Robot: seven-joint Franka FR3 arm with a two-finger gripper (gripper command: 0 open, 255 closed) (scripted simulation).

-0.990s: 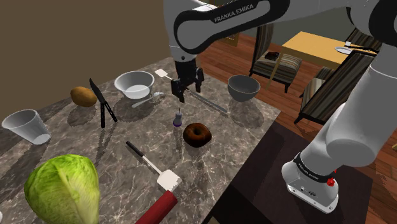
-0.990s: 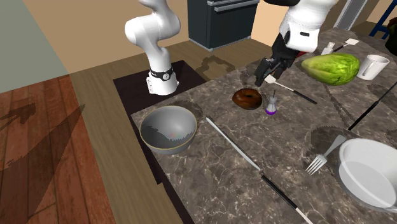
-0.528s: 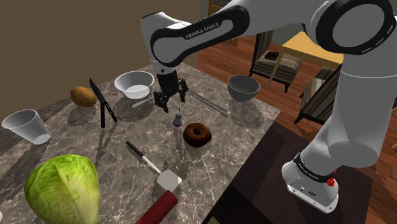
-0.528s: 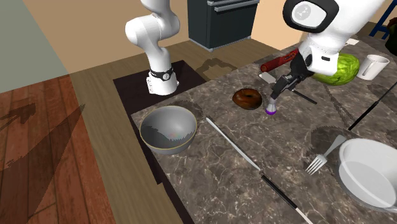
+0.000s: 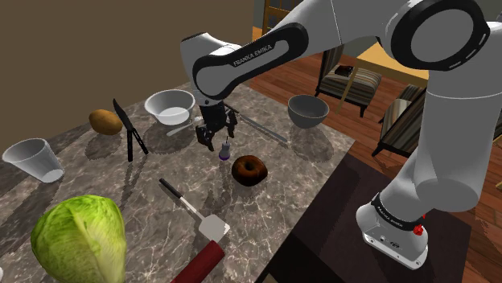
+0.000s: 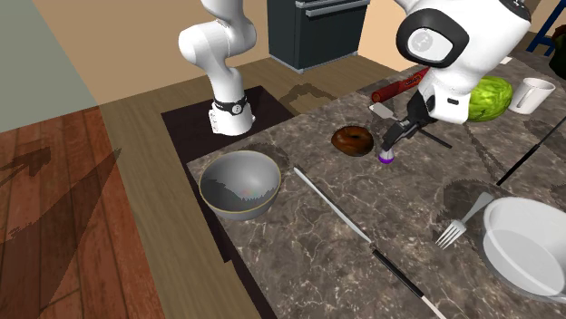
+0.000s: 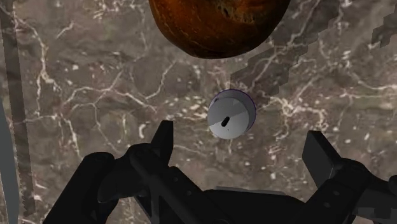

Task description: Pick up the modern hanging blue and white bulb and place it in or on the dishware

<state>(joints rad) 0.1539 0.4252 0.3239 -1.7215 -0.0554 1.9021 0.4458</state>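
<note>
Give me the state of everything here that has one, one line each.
bulb: upright on the counter, not held
gripper: open, poised above the bulb
grey bowl: upright, empty
white bowl: upright, empty
doughnut: lying flat beside the bulb

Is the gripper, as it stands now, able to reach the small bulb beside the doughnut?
Probably yes. The open gripper hangs right above the bulb, nothing lies between them, and the doughnut sits apart from the bulb.
</note>
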